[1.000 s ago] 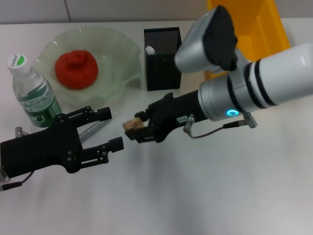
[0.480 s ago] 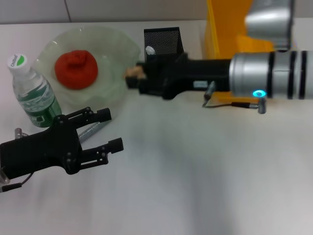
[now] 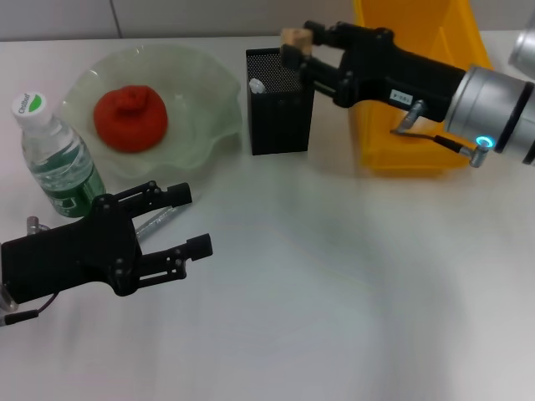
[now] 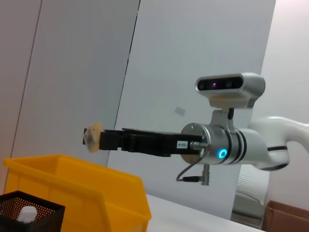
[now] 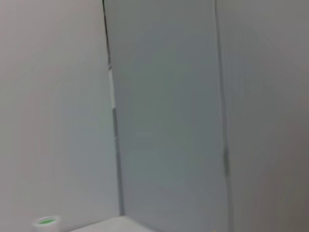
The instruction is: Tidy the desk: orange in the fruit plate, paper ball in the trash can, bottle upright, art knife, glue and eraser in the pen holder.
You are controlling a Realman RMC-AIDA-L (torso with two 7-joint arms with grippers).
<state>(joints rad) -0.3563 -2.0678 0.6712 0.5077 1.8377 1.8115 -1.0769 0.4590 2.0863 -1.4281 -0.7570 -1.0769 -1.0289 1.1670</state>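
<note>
Right gripper (image 3: 294, 48) raised over the far edge of the black mesh pen holder (image 3: 279, 104), jaws clenched on the tan eraser (image 3: 293, 38), which sits at their very tip above the holder's open top. Seen side-on from the left wrist as well, eraser (image 4: 93, 137) pinched at the end of the outstretched arm, well above the holder (image 4: 25, 217) and the yellow trash can (image 4: 82, 193). Trash can (image 3: 418, 83) directly behind and under the right arm. Something white-tipped (image 3: 256, 85) already standing inside the holder, just below the jaws. Left gripper (image 3: 185, 221) hovering well above the bench (image 3: 334, 292), jaws released and holding nothing, a grey stick-like object (image 3: 155, 221) lying beneath them. Bottle (image 3: 54, 163) upright beside the left arm; orange (image 3: 129, 119) resting in the fruit plate (image 3: 209, 92) beyond the left jaws.
</note>
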